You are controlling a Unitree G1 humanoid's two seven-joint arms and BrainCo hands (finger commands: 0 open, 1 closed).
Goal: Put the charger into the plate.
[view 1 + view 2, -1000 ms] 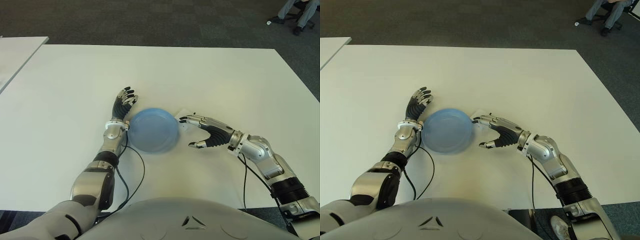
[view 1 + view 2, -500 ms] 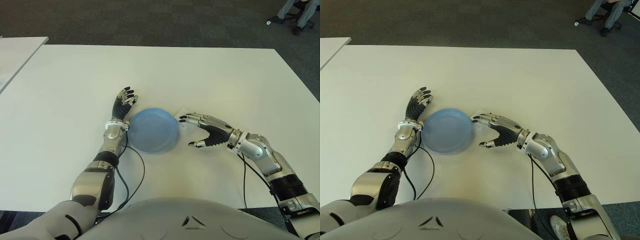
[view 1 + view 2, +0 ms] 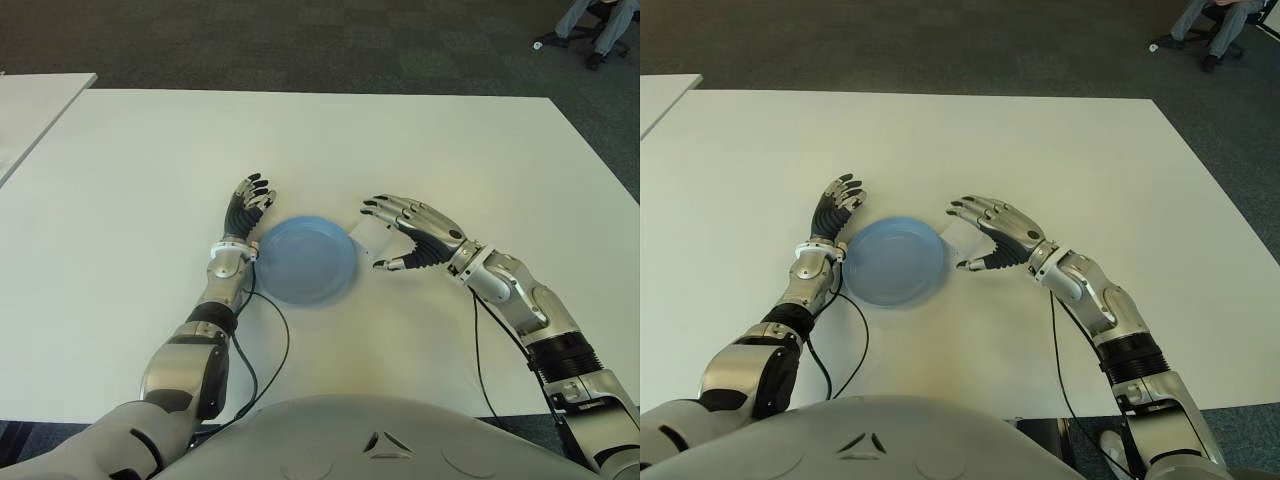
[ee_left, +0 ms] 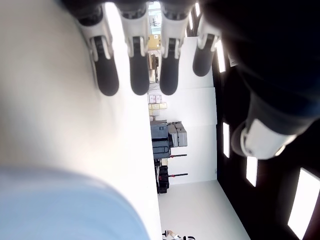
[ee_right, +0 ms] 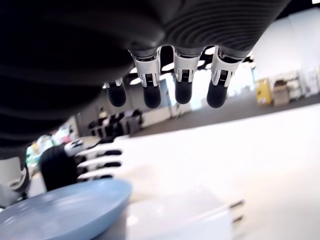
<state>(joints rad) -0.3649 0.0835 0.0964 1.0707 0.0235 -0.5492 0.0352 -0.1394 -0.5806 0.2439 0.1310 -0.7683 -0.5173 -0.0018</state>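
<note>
A light blue plate (image 3: pixel 305 262) sits on the white table (image 3: pixel 400 140) near its middle. The white charger (image 3: pixel 373 243) lies on the table just right of the plate's rim, and its prongs (image 5: pixel 238 212) point away from the plate. My right hand (image 3: pixel 388 238) hovers above the charger, open, fingers spread and thumb apart, holding nothing. In the right wrist view its fingertips (image 5: pixel 182 92) hang clear of the charger (image 5: pixel 180 218). My left hand (image 3: pixel 247 207) shows flat and open just left of the plate.
A second white table (image 3: pixel 30 110) stands at the far left. A seated person's legs and a chair (image 3: pixel 592 28) show at the back right on dark carpet. Black cables (image 3: pixel 268 340) trail from both wrists.
My right hand has risen and shifted back over the charger, uncovering more of it. The charger, the plate and the left hand have stayed in place.
</note>
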